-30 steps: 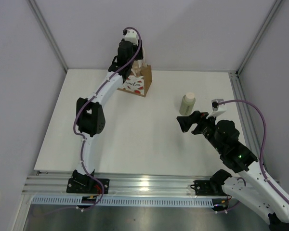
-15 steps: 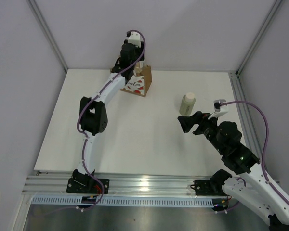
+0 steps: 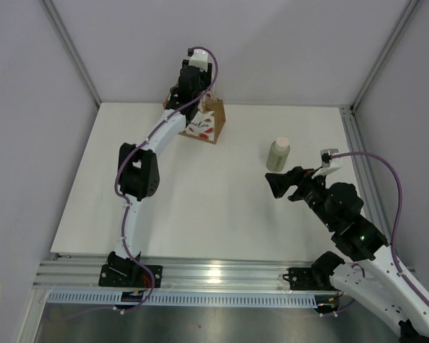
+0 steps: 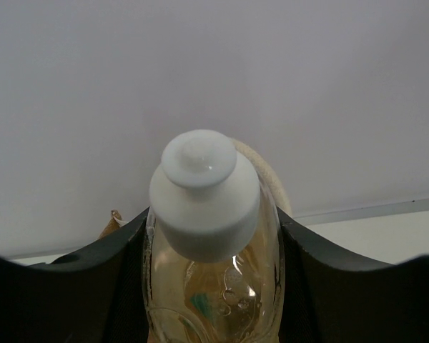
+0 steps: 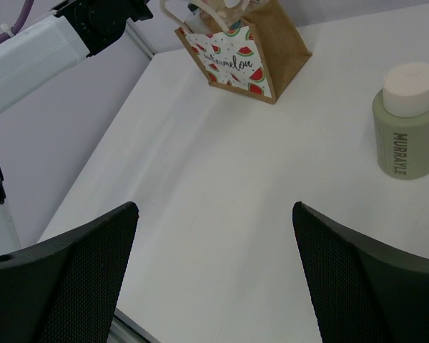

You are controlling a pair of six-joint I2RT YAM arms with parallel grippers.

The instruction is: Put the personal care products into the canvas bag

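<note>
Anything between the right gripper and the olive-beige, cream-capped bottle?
Nothing: just bare white table between the right gripper and the pale olive-beige bottle with cream cap, shown in the top view.

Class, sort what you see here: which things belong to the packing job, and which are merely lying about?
Belong to the job:
small brown canvas bag with white watermelon-print panel;
amber bottle with white cap, held in the left gripper;
pale olive-beige bottle with cream cap.

Merely surroundings:
white table;
metal rail at its near edge.
</note>
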